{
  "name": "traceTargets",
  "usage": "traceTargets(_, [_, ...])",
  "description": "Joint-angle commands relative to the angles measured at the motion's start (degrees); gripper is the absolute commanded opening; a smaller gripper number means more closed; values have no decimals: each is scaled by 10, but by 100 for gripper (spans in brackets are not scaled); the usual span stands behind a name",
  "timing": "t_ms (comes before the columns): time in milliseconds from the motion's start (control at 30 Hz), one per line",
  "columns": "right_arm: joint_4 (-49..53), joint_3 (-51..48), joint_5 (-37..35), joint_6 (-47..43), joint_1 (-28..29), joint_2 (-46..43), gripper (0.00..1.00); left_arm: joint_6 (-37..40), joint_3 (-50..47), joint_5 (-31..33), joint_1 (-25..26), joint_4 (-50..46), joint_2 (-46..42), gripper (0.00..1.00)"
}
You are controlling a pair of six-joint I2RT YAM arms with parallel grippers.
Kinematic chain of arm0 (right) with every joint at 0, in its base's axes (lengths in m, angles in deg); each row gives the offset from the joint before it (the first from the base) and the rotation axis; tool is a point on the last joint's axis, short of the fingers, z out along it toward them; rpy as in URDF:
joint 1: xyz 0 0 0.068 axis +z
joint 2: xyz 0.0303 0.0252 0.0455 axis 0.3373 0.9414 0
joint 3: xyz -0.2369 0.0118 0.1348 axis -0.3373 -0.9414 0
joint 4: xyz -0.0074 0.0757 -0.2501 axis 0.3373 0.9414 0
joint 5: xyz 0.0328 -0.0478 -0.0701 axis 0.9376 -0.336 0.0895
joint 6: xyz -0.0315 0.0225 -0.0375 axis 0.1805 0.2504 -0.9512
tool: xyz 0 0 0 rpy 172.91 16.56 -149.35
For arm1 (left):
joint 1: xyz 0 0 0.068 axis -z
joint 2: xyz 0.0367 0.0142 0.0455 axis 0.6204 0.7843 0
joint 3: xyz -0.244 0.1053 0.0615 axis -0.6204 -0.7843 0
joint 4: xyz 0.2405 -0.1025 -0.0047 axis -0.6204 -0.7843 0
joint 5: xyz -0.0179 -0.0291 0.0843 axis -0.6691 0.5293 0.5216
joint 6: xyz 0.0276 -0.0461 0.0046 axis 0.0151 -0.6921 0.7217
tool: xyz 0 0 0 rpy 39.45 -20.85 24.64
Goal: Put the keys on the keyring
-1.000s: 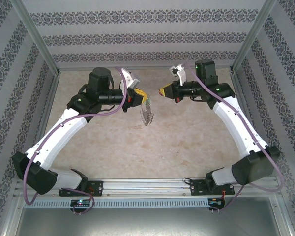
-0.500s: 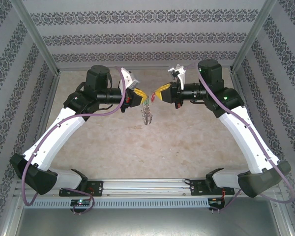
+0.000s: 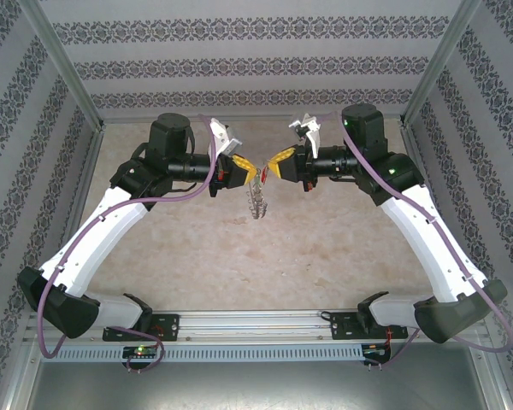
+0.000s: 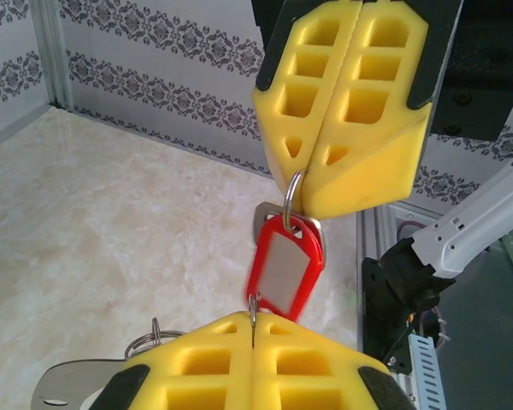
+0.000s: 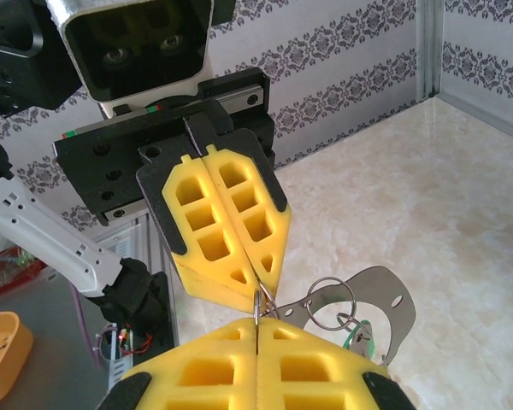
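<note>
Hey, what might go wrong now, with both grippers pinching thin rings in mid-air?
1. The right gripper holds the keys only by a thin ring at its very tips; it may slip.
2. The keyring dangles below the left gripper, so swinging could spoil alignment.
3. Both grippers are almost touching and might collide.

Left claw (image 3: 250, 172), right claw (image 3: 278, 162) meet at keys (image 4: 282, 266); keyring (image 3: 256, 205) dangles below; table (image 3: 325, 248) elsewhere open.

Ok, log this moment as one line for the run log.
left gripper: shut on keyring | right gripper: shut on keys | keys hang from right tips | both above table
</note>
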Motion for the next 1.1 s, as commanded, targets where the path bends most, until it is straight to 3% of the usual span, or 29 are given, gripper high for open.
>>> traceTargets(0, [6, 17, 2, -17, 5, -4, 0, -12, 16, -30, -3, 39, -17, 0])
traceTargets(667, [13, 19, 20, -34, 7, 5, 0, -49, 33, -72, -3, 71, -4, 0])
traceTargets(1067, [-31, 4, 51, 3, 6, -10, 0, -83, 23, -97, -4, 110, -2, 0])
